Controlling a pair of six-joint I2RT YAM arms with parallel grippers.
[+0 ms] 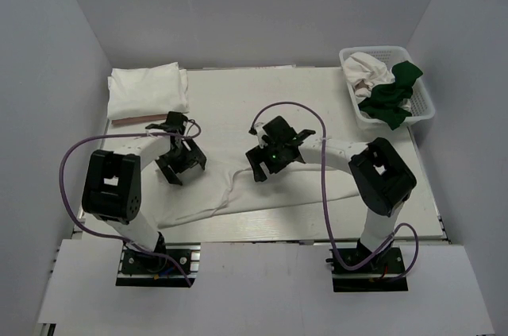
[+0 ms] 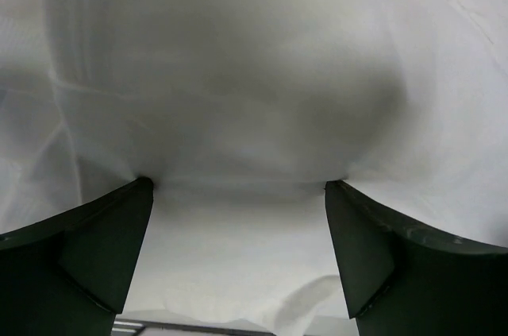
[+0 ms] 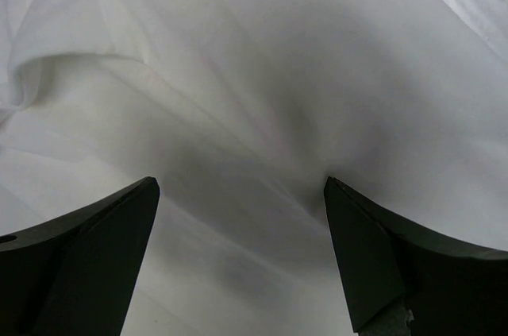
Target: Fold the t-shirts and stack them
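Observation:
A white t-shirt [image 1: 262, 193] lies spread and wrinkled across the near half of the table. My left gripper [image 1: 181, 163] is open, its fingertips pressed down on the shirt's left part. In the left wrist view [image 2: 238, 183] white cloth [image 2: 238, 74] fills the space between the wide jaws. My right gripper [image 1: 270, 157] is open too, its fingertips down on the shirt's upper middle. The right wrist view [image 3: 240, 181] shows creased white cloth [image 3: 238, 58] between the jaws. A folded stack of white t-shirts [image 1: 148, 90] sits at the far left.
A white lattice basket [image 1: 429, 110] at the far right holds a dark green t-shirt [image 1: 393, 99] and a crumpled white one [image 1: 369, 70]. A reddish edge [image 1: 131, 121] shows under the folded stack. Grey walls enclose the table on three sides.

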